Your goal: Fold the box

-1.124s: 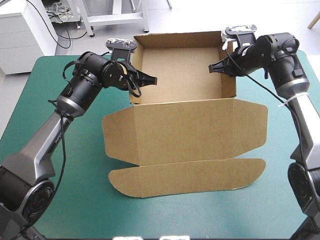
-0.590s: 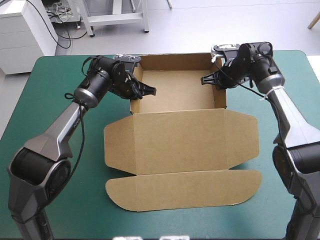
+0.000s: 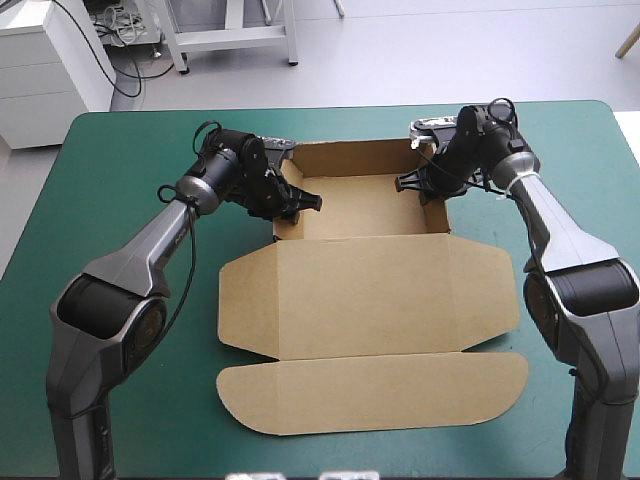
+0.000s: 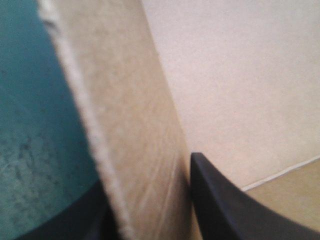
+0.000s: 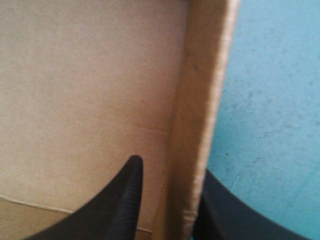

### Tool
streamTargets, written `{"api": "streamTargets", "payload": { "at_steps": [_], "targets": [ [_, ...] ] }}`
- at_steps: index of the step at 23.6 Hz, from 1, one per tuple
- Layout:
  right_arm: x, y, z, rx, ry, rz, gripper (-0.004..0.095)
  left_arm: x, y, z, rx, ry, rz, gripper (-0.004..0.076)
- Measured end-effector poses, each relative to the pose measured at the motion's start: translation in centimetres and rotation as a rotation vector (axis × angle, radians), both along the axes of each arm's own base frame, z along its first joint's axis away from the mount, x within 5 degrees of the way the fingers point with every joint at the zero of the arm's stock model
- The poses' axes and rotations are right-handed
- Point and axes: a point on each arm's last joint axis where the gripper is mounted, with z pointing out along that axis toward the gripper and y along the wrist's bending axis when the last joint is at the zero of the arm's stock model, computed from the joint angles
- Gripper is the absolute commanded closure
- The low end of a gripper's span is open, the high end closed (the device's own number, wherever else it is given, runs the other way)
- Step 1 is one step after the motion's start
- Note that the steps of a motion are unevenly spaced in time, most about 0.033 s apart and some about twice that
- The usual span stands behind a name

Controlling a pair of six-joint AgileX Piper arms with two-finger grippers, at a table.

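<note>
High view: the brown cardboard box lies mid-table on the matte teal-green cover. Its open tray is in the upper middle of the frame, and the lid lies flat toward the lower edge, ending in a round-cornered flap. The left gripper is opening around the tray's left wall and the right gripper around its right wall.

Left wrist view: the black fingers straddle the wall, whose edge is fuzzy.

Right wrist view: one finger is inside on smooth board, the other outside over the speckled cover.

I see the brown box as an open tray toward 12 o'clock on the table, walls raised. Its lid lies flat toward 6 o'clock, with a rounded flap at that end.
</note>
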Motion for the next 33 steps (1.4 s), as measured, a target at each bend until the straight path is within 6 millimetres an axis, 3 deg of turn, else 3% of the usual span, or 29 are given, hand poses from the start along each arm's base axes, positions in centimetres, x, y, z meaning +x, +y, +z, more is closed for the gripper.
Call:
{"api": "streamTargets", "payload": {
  "at_steps": [2, 4, 10, 13, 18, 23, 26, 27, 29, 32, 33],
  "targets": [
    [-0.1, 0.4, 0.0, 0.017, 0.010, 0.009, 0.0196, 0.0, 0.0, 0.0, -0.020, 0.006, 0.000, 0.0186],
    [-0.2, 0.7, 0.0, 0.034, 0.016, 0.014, 0.0118, 0.0, 0.1, 0.0, -0.027, 0.014, 0.003, 0.0170],
    [-0.3, 0.9, 0.0, 0.046, 0.021, 0.016, 0.0104, -0.1, 0.2, 0.0, -0.021, 0.028, 0.002, 0.0171],
    [-0.5, 0.7, 0.6, 0.034, 0.002, 0.027, 0.0104, -0.4, 0.4, 1.5, -0.037, -0.012, 0.002, 0.0171],
    [-2.1, -0.1, 4.7, -0.005, -0.099, 0.039, 0.0104, -2.0, 1.1, 6.1, -0.063, -0.103, -0.021, 0.0177],
    [-6.0, -1.8, 11.7, -0.079, -0.278, 0.027, 0.0104, -7.2, 4.0, 14.2, -0.044, -0.270, -0.065, 0.0177],
    [-7.9, -2.3, 14.1, -0.077, -0.335, 0.022, 0.0104, -9.7, 5.6, 17.4, -0.020, -0.365, -0.081, 0.0183],
    [-8.3, -2.3, 14.6, -0.074, -0.347, 0.021, 0.0104, -10.5, 5.9, 18.1, -0.022, -0.387, -0.083, 0.0201],
    [-9.1, -2.5, 15.6, -0.068, -0.371, 0.018, 0.0104, -12.6, 6.9, 19.6, -0.034, -0.430, -0.086, 0.0335],
    [-9.4, -2.6, 15.9, -0.066, -0.378, 0.016, 0.0104, -15.6, 8.3, 20.7, -0.047, -0.465, -0.083, 0.0662],
    [-9.4, -2.6, 15.9, -0.066, -0.378, 0.016, 0.0104, -16.9, 8.8, 20.9, -0.047, -0.474, -0.088, 0.0717]
  ]
}}
